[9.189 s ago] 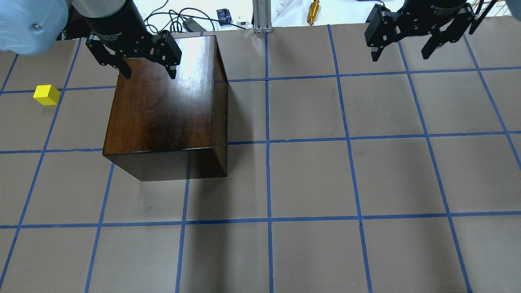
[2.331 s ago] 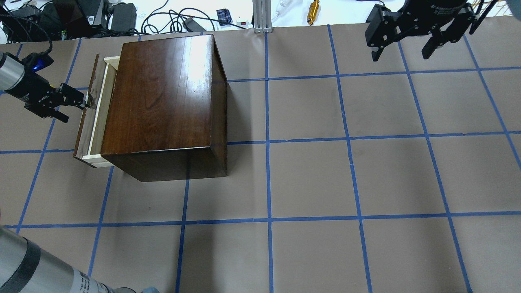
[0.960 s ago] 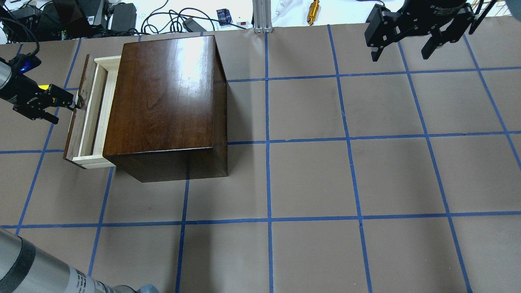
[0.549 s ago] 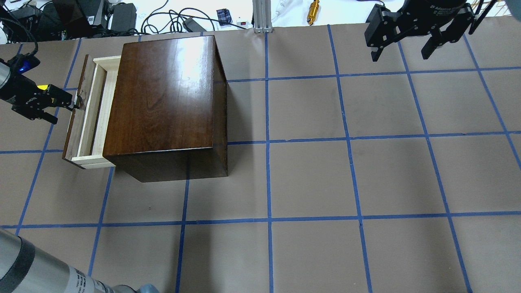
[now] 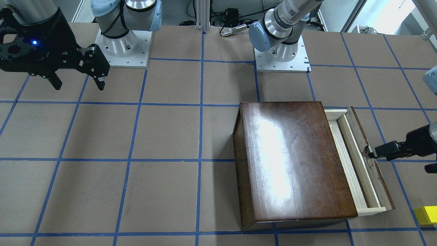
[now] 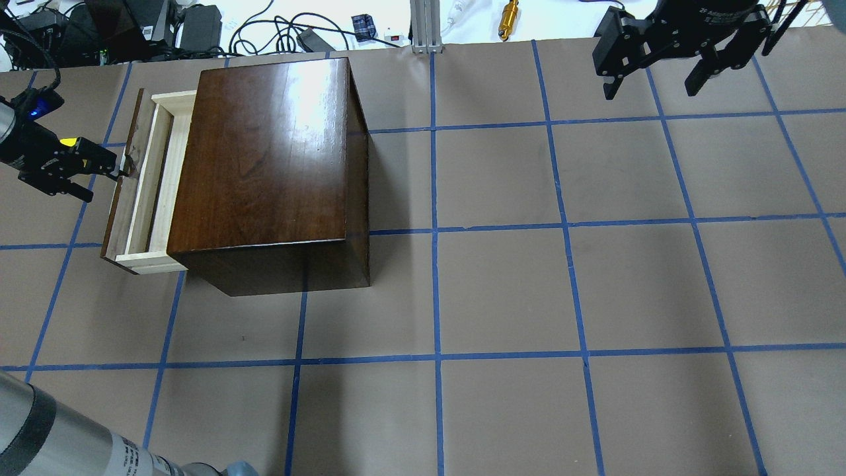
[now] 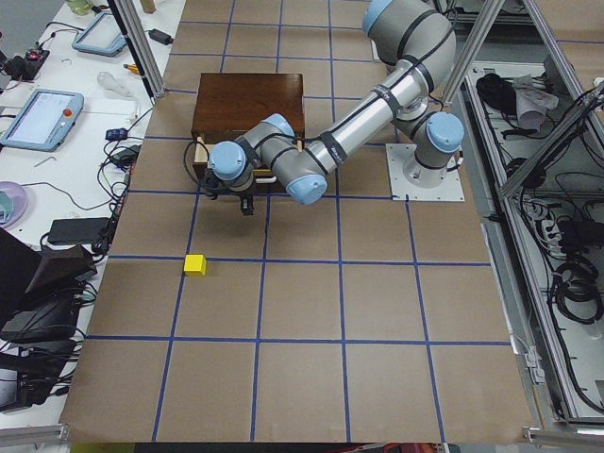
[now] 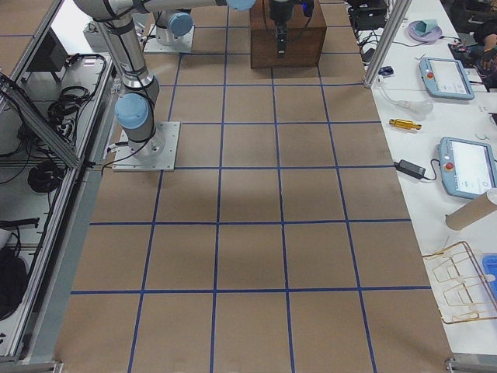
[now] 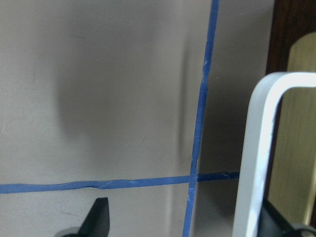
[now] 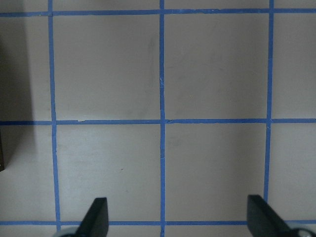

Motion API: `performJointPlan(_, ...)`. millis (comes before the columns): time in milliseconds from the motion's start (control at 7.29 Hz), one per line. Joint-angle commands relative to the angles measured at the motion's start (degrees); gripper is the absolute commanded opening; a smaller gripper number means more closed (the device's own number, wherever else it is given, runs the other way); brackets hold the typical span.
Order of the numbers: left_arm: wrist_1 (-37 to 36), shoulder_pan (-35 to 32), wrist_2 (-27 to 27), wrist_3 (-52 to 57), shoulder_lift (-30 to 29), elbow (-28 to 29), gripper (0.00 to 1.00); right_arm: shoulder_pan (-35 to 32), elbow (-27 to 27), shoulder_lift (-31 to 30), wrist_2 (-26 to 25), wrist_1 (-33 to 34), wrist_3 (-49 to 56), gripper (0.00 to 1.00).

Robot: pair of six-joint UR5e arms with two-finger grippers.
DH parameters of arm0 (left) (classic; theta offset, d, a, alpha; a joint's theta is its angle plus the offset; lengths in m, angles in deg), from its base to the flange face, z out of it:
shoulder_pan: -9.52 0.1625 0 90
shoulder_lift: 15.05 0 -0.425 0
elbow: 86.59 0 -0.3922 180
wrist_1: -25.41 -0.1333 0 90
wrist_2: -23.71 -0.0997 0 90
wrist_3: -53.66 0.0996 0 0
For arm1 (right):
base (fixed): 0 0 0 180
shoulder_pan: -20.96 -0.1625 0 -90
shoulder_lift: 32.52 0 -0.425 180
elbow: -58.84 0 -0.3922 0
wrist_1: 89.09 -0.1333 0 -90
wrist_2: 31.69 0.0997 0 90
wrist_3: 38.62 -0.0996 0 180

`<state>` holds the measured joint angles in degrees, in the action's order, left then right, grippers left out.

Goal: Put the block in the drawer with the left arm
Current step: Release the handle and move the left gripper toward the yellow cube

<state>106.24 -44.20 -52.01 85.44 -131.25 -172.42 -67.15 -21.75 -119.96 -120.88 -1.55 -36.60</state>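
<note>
The dark-brown wooden box (image 6: 264, 152) stands at the table's far left. Its drawer (image 6: 142, 192) is pulled partly out to the left, showing a pale tray with nothing visible in it (image 5: 374, 177). My left gripper (image 6: 106, 185) lies low against the drawer front and is open. One finger (image 5: 384, 150) touches the light handle (image 9: 256, 148). The yellow block (image 5: 425, 215) lies on the table beyond the gripper, apart from the drawer. It shows clearly in the exterior left view (image 7: 195, 265). My right gripper (image 6: 651, 89) hangs open and empty at the far right.
Both arm bases (image 5: 119, 48) (image 5: 281, 54) are bolted at the robot's side of the table. Cables and a gold fitting (image 6: 509, 18) lie on the white bench past the far edge. Blue tape lines grid the brown table surface (image 6: 502, 291).
The drawer was shut 9.2 s ago, with the left gripper above the box. The left gripper has since pulled it out leftward. Almost nothing moved in the last half second.
</note>
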Motion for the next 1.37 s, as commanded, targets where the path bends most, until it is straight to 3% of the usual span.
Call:
performJointPlan(0,0.03,0.81,0.23,0.47,0.01,-0.13,1.00,-0.04,0.00,-0.01,-0.02,0.00,0.00,1.00)
performJointPlan(686,1.35,0.55,0.49,-0.05,1.94,1.45,1.00,-0.04,0.00,0.08,-0.02,0.00,0.00,1.00)
performJointPlan(1234,8.74,0.19,-3.88,2.04,2.48,10.05,1.00,-0.04,0.00,0.08,0.07,0.00,0.00,1.00)
